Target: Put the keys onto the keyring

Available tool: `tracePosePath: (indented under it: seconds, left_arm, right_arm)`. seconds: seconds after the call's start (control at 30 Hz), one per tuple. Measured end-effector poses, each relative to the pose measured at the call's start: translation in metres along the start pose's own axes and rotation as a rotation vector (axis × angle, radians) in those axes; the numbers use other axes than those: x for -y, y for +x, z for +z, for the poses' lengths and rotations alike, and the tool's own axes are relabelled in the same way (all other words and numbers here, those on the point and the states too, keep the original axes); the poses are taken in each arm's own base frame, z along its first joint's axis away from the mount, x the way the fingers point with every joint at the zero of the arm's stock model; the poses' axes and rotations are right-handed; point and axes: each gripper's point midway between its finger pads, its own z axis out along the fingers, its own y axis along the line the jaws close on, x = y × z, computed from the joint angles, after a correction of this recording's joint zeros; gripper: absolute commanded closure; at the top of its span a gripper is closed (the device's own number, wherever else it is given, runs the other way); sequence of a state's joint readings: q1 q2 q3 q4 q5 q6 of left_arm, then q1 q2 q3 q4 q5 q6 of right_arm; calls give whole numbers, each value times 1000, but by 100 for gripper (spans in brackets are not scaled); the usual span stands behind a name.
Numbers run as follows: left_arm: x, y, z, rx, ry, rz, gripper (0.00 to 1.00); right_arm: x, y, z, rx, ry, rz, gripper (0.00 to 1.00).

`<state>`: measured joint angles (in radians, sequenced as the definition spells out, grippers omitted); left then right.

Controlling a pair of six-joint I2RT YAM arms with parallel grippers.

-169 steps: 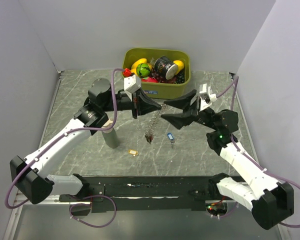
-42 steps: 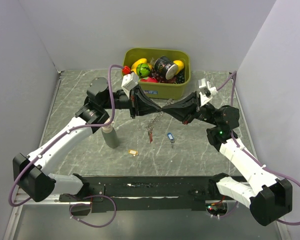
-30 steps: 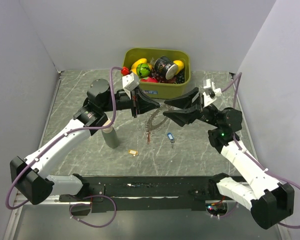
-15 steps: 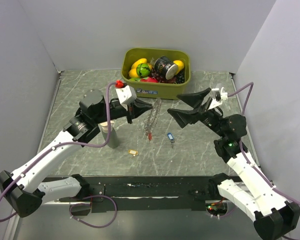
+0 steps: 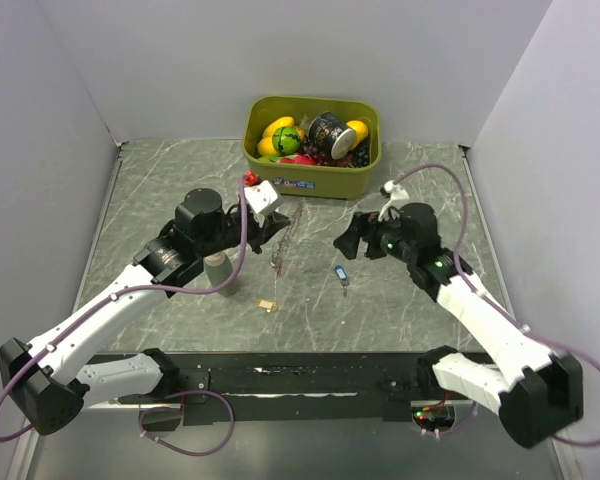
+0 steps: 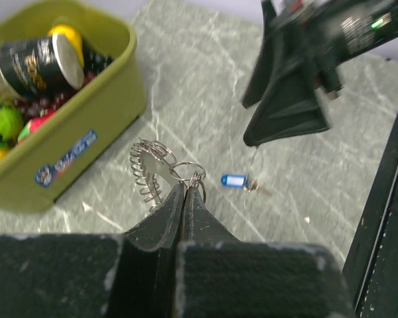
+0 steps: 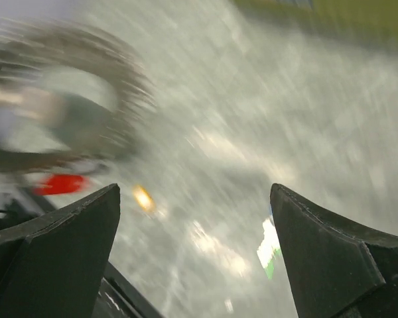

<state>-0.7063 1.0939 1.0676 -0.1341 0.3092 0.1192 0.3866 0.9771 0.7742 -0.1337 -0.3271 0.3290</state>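
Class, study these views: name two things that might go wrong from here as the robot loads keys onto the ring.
1. The left end effector pinches the keyring with just its tips, so the dangling ring may slip or swing.
2. The blue key lies flat on the table; the open right end effector may nudge it rather than grip it.

keyring (image 6: 149, 173): silvery chain, bunched, pinched in left pincer (image 6: 185, 188) | blue key (image 6: 234, 180), yellow key (image 5: 267, 304): flat on counter (image 5: 170, 185), apart

Right wrist view motion-blurred, keyring (image 7: 123, 73) a grey smear (red tag (image 7: 60, 183) barely legible), bin (image 6: 86, 126) cropped top right.
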Motion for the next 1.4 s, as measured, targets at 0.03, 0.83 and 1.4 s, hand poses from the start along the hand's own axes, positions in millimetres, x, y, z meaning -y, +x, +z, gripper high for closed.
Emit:
tracePosePath:
  seconds: [0.03,0.83,1.4]
  left_arm:
    - [0,5,0,-14,-5,-4,99]
    - [3,20,3,-57,16,-28,99]
    - [6,28,9,-78,42,-36,99]
  right_arm:
    - [12,15,5,-58,53,25,0]
    - [102,166,63,-711,518,250,54]
    - [89,176,62,-741,451,306,93]
